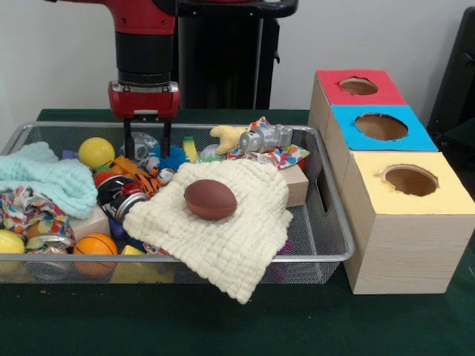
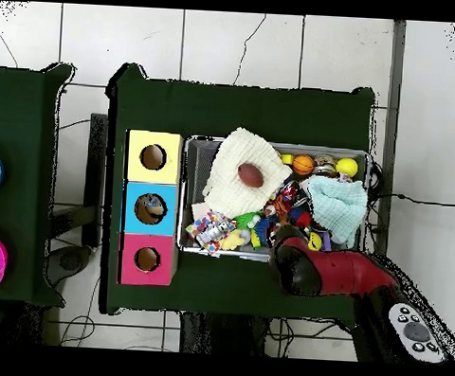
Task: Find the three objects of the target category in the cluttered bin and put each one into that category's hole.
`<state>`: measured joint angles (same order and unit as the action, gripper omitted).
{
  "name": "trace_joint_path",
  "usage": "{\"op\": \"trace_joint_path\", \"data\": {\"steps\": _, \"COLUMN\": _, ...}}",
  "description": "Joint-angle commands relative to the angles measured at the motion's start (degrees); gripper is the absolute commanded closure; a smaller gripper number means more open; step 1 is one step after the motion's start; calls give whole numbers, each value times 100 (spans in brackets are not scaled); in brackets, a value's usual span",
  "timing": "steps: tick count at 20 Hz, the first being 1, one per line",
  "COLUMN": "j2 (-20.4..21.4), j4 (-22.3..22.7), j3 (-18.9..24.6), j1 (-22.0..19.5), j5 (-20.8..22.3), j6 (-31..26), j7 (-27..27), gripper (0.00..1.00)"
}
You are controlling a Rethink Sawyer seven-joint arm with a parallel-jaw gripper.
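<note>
Gripper (image 1: 147,141) being held over the cluttered bin (image 1: 330,222)
Its fingers are being kept apart, nothing gripped; the brown football (image 1: 210,199) is lying well away from them.

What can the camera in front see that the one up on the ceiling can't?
Only the front view shows the gripper with its two fingers apart, reaching down into the toys; from overhead the red arm hides it. Only the overhead view shows something sitting inside the blue box's hole, and round blue and pink shapes on a second table. Both show the brown football lying on the cream cloth, the light blue cloth and the three coloured boxes.
</note>
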<state>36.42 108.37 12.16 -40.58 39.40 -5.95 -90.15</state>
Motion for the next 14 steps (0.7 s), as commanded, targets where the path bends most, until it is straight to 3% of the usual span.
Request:
{"op": "trace_joint_path", "data": {"steps": 1, "j2": 48, "j4": 133, "j3": -103, "j1": -174, "j5": 9, "j6": -389, "j7": -427, "gripper": 0}}
{"op": "trace_joint_path", "data": {"steps": 14, "j2": -649, "j4": 152, "j3": -545, "j1": -120, "j5": 322, "j6": 347, "j7": -598, "gripper": 0}}
